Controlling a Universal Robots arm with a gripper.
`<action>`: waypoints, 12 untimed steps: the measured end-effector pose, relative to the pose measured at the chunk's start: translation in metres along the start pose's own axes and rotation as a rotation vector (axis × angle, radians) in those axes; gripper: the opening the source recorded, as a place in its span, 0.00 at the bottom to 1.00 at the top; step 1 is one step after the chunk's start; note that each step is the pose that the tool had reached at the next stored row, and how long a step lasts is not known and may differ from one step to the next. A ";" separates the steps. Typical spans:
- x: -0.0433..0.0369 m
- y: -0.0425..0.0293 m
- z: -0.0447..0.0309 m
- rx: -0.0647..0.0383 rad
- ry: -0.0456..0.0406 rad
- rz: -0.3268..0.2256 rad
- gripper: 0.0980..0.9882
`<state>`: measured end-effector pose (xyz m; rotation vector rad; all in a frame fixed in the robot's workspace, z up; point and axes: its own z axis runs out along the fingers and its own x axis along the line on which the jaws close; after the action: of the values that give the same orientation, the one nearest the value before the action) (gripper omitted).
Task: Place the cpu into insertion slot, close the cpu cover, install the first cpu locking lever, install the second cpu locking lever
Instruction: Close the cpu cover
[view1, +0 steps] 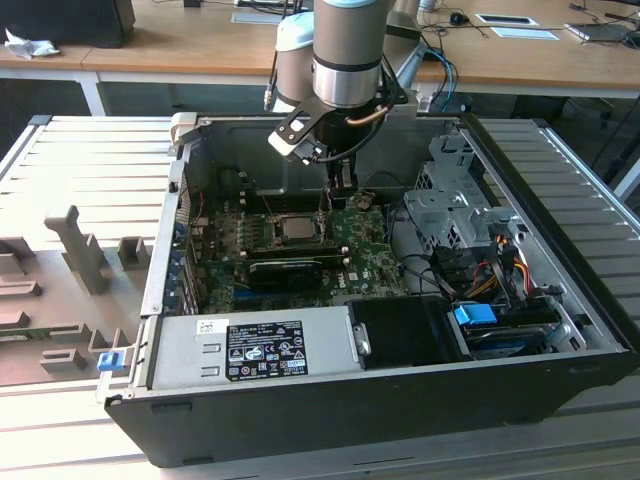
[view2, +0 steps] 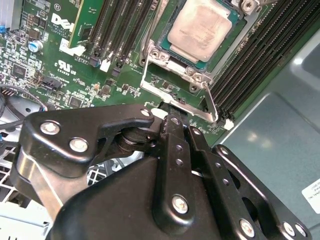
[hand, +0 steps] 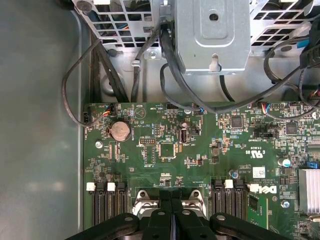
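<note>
The cpu (view1: 297, 228) (view2: 202, 25), a flat silver-grey chip, lies in the insertion slot (view2: 156, 53) on the green board with its top uncovered. The cpu cover (view2: 180, 102), a thin silvery frame with a window, stands tilted up off the slot on the side toward my gripper. A thin wire lever (view2: 211, 100) runs along one side of that frame. My gripper (view1: 343, 190) (view2: 167, 117) (hand: 172, 196) hangs just to the right of the slot inside the case. Its fingers are shut together and their tips sit at the cover's raised edge. Silvery pieces of the cover (hand: 145, 204) flank the fingertips.
A long black card (view1: 285, 270) lies in front of the slot. Black memory slots (view2: 250, 65) run beside it. A drive cage (view1: 450, 200) with cables (view1: 490, 270) fills the exterior view's right, and a power supply (view1: 250, 350) lies in front. A coin battery (hand: 120, 131) sits on the board.
</note>
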<state>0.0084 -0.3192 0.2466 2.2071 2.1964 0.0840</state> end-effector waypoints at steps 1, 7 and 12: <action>0.0000 -0.0001 0.0000 0.000 0.0000 0.000 0.01; 0.0000 -0.0026 -0.0001 0.000 0.0000 0.000 0.01; 0.0000 -0.0047 -0.0003 0.000 0.0000 0.000 0.01</action>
<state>0.0037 -0.3192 0.2466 2.2071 2.1963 0.0841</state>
